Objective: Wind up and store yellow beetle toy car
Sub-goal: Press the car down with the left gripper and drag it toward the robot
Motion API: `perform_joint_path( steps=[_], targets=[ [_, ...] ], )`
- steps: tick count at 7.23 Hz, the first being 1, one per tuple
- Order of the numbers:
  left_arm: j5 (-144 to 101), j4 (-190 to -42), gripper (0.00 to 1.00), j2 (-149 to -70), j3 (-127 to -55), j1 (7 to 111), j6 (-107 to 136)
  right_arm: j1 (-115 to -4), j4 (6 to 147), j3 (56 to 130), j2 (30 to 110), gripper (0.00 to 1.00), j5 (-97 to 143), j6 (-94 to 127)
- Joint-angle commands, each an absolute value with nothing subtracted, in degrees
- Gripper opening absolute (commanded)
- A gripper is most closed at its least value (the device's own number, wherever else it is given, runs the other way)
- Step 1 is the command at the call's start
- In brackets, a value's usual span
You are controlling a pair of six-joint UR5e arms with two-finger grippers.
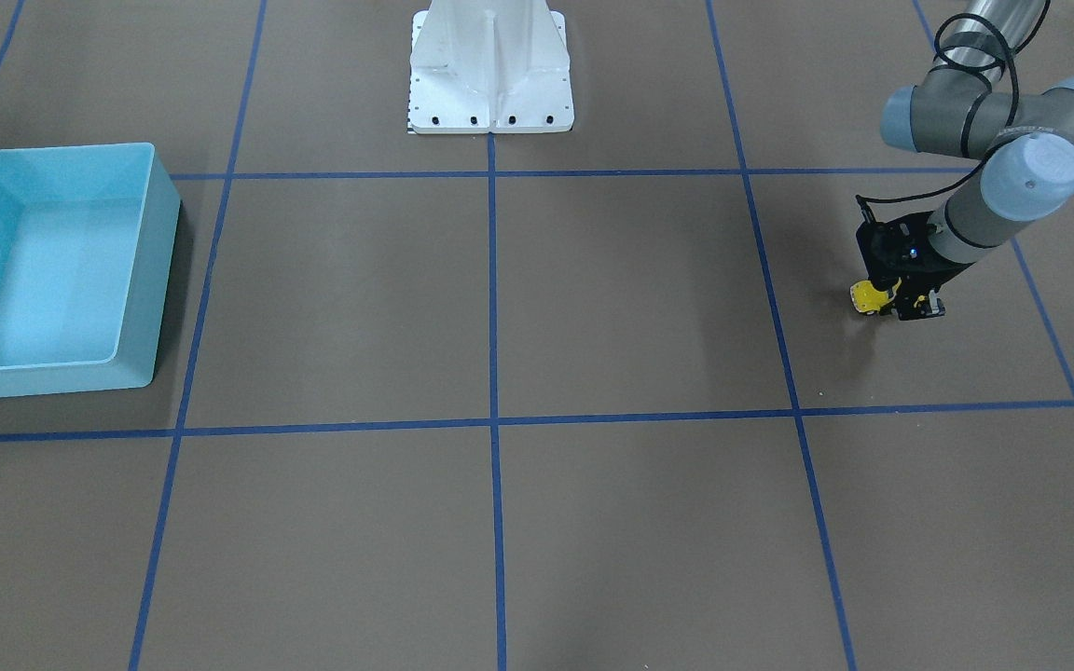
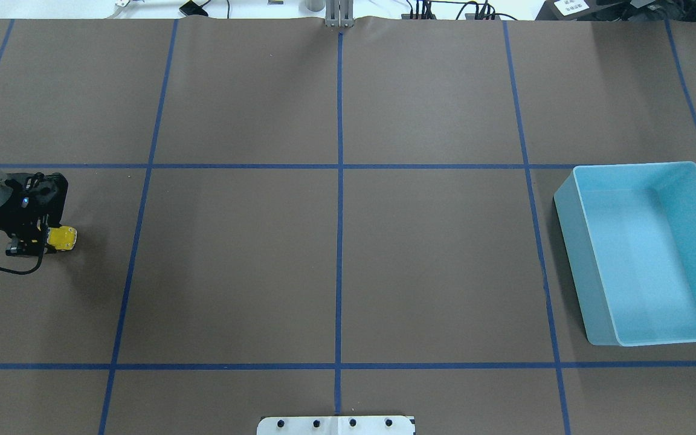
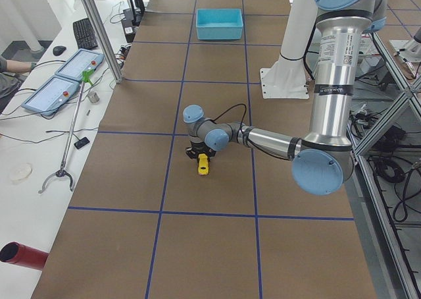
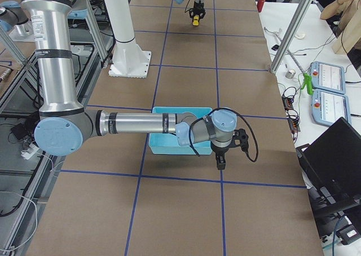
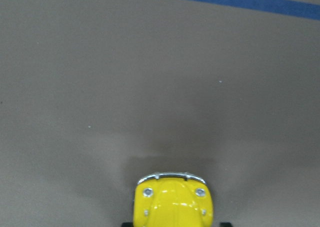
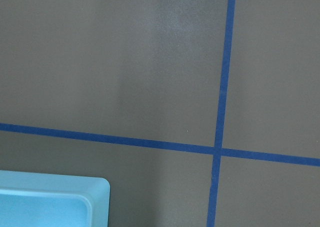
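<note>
The bench [image 2: 432, 254] has a brown cover, divided into large squares by blue tape lines [image 2: 339, 241]. Seen from the left end, a white desk [image 3: 20, 141] stands at 9 o'clock of it and carries two tablets [image 3: 49, 93], a keyboard [image 3: 83, 34] and a mouse [image 3: 59, 50]. A metal post [image 3: 99, 32] rises beside them. The light is even.

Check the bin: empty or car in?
Empty. The light blue bin shows a bare floor; the yellow beetle toy car is far off at the left tool.

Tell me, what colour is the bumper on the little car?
Silver. The bumper on the yellow beetle toy car shows best in the left wrist view.
</note>
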State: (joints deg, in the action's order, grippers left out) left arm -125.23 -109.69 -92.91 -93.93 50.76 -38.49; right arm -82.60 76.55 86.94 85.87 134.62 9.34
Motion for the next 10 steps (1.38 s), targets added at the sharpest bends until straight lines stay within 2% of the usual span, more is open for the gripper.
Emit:
perform_joint_path(
  steps=[1,3,4,10],
  targets=[
    [-125.51,-109.69,0.00,-92.81,-94.39,50.80,-38.58,-81.22,76.55,87.88,85.78,1.00,132.04,8.97],
    [-125.95,-109.78,0.00,-92.46,-98.06,51.06,-38.58,-80.60,77.68,88.78,86.57,1.00,130.34,8.96],
    [-126.12,-111.52,0.00,-91.76,-99.30,51.15,-38.58,-80.42,83.09,89.55,85.44,1.00,130.43,8.88],
    [-131.13,-116.10,0.00,-92.02,-98.26,50.71,-38.41,-81.38,87.19,89.47,84.64,1.00,132.71,8.79]
  ],
)
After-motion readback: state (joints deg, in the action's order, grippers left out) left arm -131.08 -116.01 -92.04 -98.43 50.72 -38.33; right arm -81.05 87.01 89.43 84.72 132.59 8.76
